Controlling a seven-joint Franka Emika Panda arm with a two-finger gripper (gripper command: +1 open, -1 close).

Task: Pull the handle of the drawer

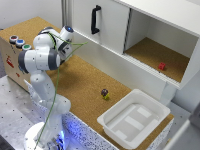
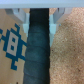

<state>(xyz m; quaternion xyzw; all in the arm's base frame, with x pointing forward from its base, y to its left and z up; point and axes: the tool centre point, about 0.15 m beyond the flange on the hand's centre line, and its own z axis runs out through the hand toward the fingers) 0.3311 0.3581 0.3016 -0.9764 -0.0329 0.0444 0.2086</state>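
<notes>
Handle (image 1: 95, 19) first: we see a dark, bar-shaped pull mounted on the white cabinet front (image 1: 102, 22) toward the top of the exterior view, above the cork-topped desk (image 1: 80, 82). Its long axis runs upright, and it stands out from the panel toward the arm's side of the scene. We cannot tell from these pictures whether that panel slides or swings, nor whether it has moved at all; it looks flush with the cabinet, so we judge the pull not yet done.

Beside it, to the exterior view's right, an open compartment holds a small red object (image 1: 161, 66).

Our arm (image 1: 42, 57) sits well apart from the handle, folded over the desk near the exterior view's left, so reach, grasp and pull all appear left to do. The end effector (image 2: 41, 15) points down at a dark strip (image 2: 38, 55); only pale finger edges show in the wrist view, apparently partly open and closing, though blur makes us unsure.

A white tray (image 1: 134, 117) and a small dark ball (image 1: 104, 92) rest nearer the front.
</notes>
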